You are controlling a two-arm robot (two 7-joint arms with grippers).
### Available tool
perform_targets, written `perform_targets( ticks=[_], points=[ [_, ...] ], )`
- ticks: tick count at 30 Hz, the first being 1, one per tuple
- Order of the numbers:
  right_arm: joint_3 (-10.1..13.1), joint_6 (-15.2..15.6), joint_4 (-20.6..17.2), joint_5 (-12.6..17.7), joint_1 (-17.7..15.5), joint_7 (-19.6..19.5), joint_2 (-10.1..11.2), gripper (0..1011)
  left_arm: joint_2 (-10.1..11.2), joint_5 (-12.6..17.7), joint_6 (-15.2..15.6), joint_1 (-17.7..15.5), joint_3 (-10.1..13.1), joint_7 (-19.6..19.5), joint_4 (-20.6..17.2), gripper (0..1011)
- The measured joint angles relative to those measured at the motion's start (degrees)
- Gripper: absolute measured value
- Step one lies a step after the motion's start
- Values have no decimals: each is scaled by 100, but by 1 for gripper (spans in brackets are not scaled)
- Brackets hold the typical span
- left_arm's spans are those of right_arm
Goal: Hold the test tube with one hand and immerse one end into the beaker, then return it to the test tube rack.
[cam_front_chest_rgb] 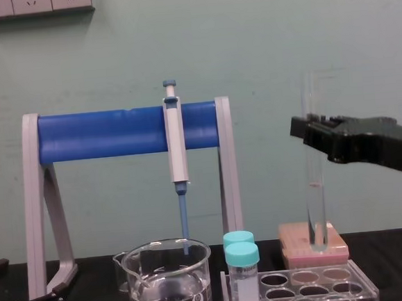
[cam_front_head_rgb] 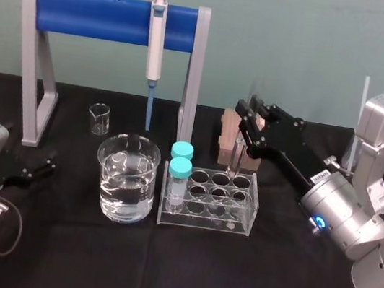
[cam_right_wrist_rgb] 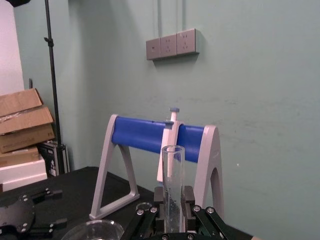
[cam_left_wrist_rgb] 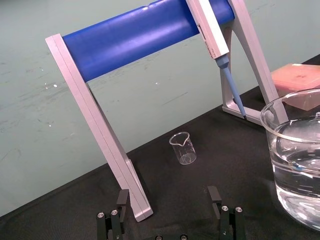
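Water (cam_front_head_rgb: 126, 193) fills the lower half of the beaker (cam_front_head_rgb: 111, 168), which stands on the black worktop (cam_front_head_rgb: 157, 270) just to the left of the rack (cam_front_head_rgb: 237, 226). The right tool (cam_front_chest_rgb: 312, 133) reaches in from the right and is closed on the tube (cam_front_chest_rgb: 317, 204), gripping it in its upper half and holding it upright. Seen from the chest, the tube's round end hangs above the rack's top plate, over the far right holes, with the pink box (cam_front_chest_rgb: 296, 251) behind it. Two teal-capped vials (cam_front_head_rgb: 181, 164) stand in the rack's left holes. The left tool (cam_left_wrist_rgb: 168, 196) rests low at the worktop's left edge, well apart from the beaker, its fingers spread wide with nothing between them. Behind, a pipette (cam_front_head_rgb: 156, 36) hangs from the blue-and-grey stand (cam_front_head_rgb: 102, 16), and a small beaker (cam_front_head_rgb: 99, 118) sits beneath the bar.
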Motion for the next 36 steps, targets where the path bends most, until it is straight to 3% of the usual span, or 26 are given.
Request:
perform_targets(
  ticks=[19, 36],
  points=[
    [73, -285, 281, -36, -178, 208, -156, 225, 0, 0, 0, 0, 0, 0, 0, 1000],
    [2, -374, 664, -177, -44, 290, -290, 225, 0, 0, 0, 0, 0, 0, 0, 1000]
  ],
)
